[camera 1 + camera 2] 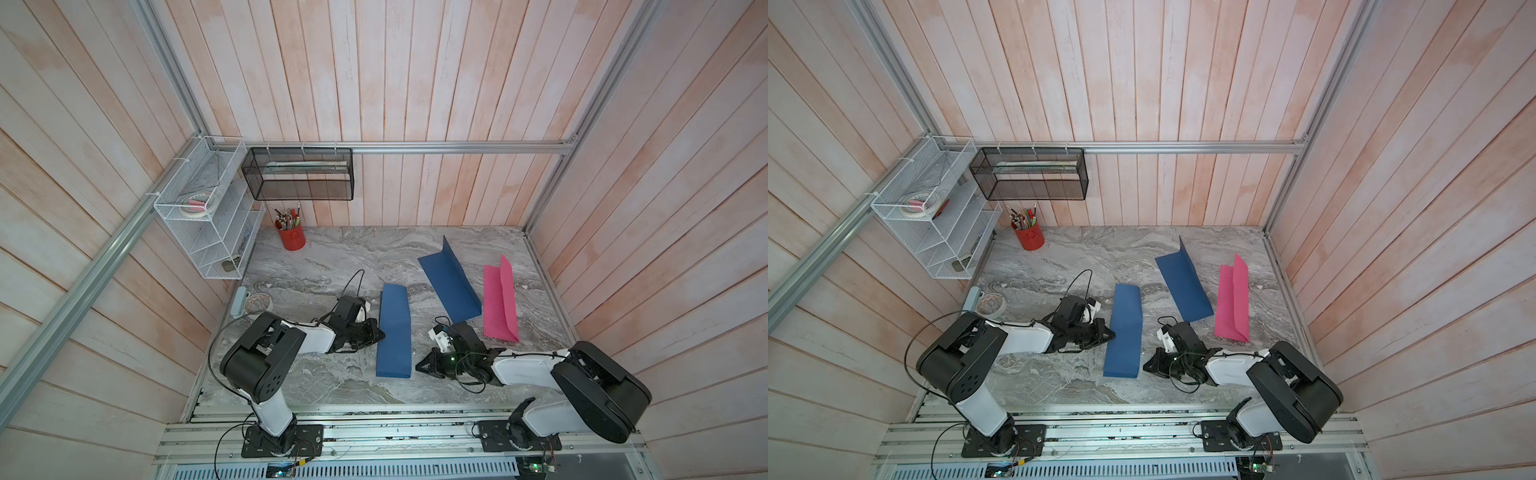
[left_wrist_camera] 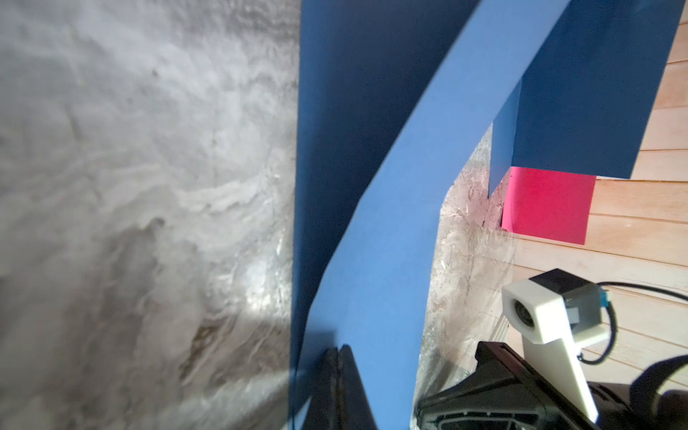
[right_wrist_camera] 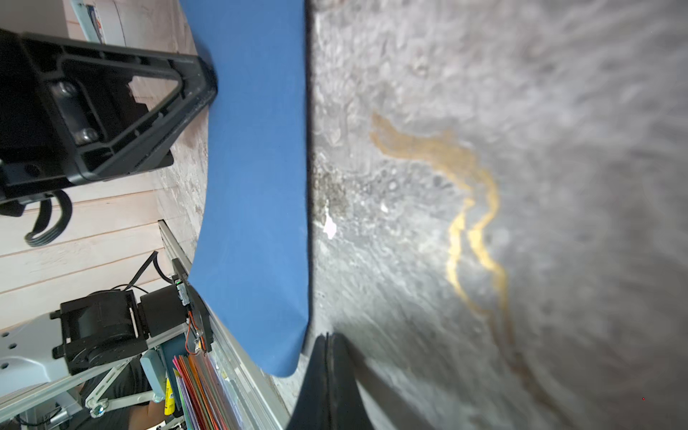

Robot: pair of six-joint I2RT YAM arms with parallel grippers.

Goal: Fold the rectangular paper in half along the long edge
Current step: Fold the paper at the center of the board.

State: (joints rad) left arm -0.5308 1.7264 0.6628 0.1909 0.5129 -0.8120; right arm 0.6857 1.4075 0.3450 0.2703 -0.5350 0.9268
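Note:
The rectangular paper (image 1: 394, 332) is a blue sheet lying doubled over lengthwise in the middle of the marble table, its top layer bulging loosely (image 2: 391, 223). My left gripper (image 1: 380, 334) is shut, and its tips (image 2: 340, 350) rest against the paper's top layer at the left long edge. My right gripper (image 1: 417, 368) is also shut and holds nothing. It sits low on the table just off the paper's near right corner (image 3: 290, 357), beside the right long edge (image 3: 305, 186). Both top views show both grippers flanking the sheet (image 1: 1125, 332).
A dark blue half-folded sheet (image 1: 451, 286) and a pink one (image 1: 500, 303) lie to the right, each with one flap standing up. A red pen cup (image 1: 292, 237), a white wire shelf (image 1: 208, 216), a black mesh basket (image 1: 299, 174) and a tape roll (image 1: 257, 302) occupy the back left.

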